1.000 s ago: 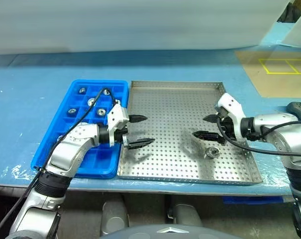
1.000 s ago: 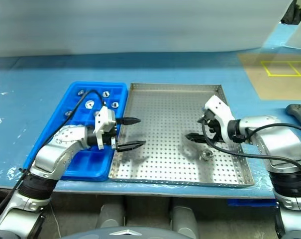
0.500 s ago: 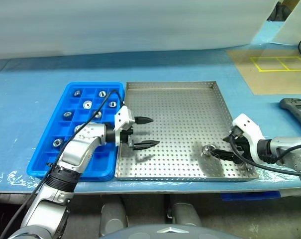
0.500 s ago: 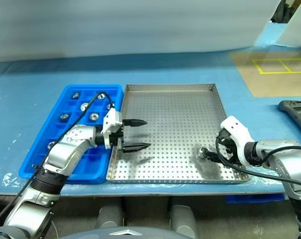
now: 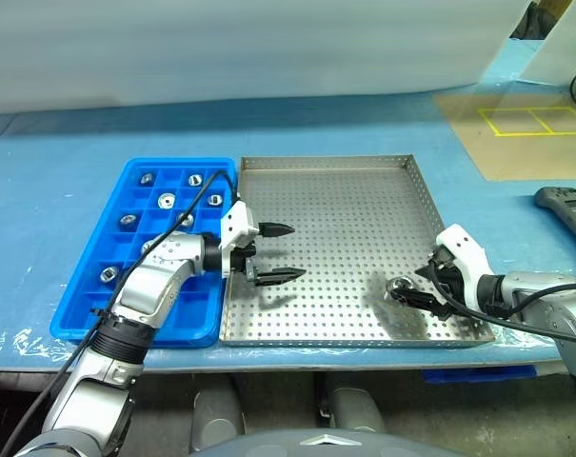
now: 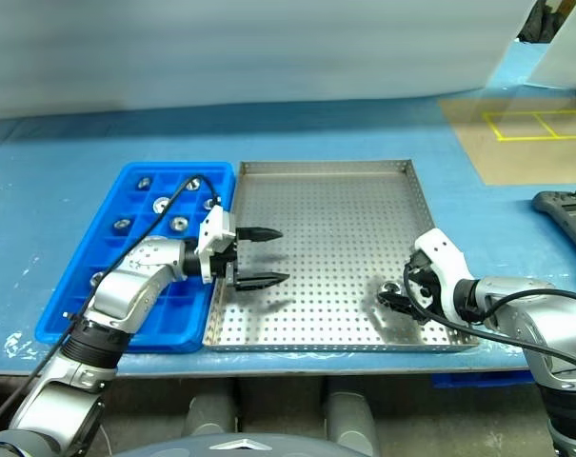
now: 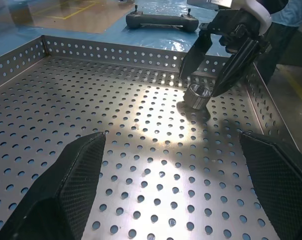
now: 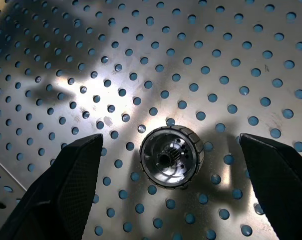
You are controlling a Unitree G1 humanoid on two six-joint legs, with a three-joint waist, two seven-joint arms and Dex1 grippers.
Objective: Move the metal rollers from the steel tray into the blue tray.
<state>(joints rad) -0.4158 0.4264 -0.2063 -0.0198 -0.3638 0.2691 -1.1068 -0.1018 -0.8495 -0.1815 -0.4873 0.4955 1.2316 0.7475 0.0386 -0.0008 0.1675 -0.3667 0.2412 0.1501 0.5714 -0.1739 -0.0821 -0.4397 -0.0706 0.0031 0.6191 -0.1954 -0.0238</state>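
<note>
The steel tray (image 5: pixel 345 205) lies mid-table with the blue tray (image 5: pixel 88 295) against its left side. A single metal roller (image 5: pixel 398 287) rests on the perforated floor near the steel tray's front right corner. My right gripper (image 5: pixel 410 285) stands open low over it, a finger on either side; in the right wrist view the roller (image 8: pixel 169 157) lies hole-up between the fingers (image 8: pixel 66 185), apart from both. Several rollers (image 5: pixel 167 200) sit in the blue tray's compartments. My left gripper (image 5: pixel 295 252) hovers open and empty over the steel tray's left part, pointing right.
A black handheld controller (image 5: pixel 566 203) lies on the blue table cover to the right of the steel tray. A brown board with yellow tape lines (image 5: pixel 526 133) is at the far right. The table's front edge runs just below both trays.
My right gripper has come down and back toward the tray's front right corner and now straddles the roller. The left gripper has moved a little to the right. The camera view has shifted.
</note>
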